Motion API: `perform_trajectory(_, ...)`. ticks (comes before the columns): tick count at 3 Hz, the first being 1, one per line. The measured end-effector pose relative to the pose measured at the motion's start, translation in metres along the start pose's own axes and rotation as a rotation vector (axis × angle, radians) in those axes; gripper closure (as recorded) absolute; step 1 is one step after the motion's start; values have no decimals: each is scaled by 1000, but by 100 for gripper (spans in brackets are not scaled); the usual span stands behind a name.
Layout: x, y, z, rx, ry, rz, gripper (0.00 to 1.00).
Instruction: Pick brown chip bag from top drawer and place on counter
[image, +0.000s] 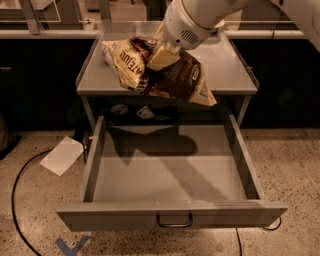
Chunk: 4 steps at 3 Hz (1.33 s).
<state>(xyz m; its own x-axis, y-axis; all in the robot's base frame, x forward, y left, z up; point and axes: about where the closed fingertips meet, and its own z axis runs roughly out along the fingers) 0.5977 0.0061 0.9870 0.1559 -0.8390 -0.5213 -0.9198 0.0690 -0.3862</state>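
Observation:
My gripper (161, 56) is shut on the brown chip bag (175, 75), a glossy dark-brown bag with cream-yellow ends. I hold it in the air in front of the counter's (227, 70) front edge, well above counter height, and it hangs crumpled and tilted. The white arm comes in from the upper right. The top drawer (170, 170) is pulled fully open below, with only the bag's shadow on its grey floor. Its dark loop handle (174, 220) sits on the front panel.
A white sheet of paper (62, 155) lies on the speckled floor to the left of the drawer, beside a black cable (20, 175). A blue tape mark (71, 246) is on the floor at the front. Dark cabinets stand behind both sides of the counter.

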Motion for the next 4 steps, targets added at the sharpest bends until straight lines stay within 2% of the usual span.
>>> perform_trajectory(1,7,-28,2,18,-5,10,100)
perform_trajectory(2,47,-83,25,41,58,49,100)
perform_trajectory(3,93,-128,53,61,139,90,100)
perform_trajectory(4,94,-147,44,105,130,93,100)
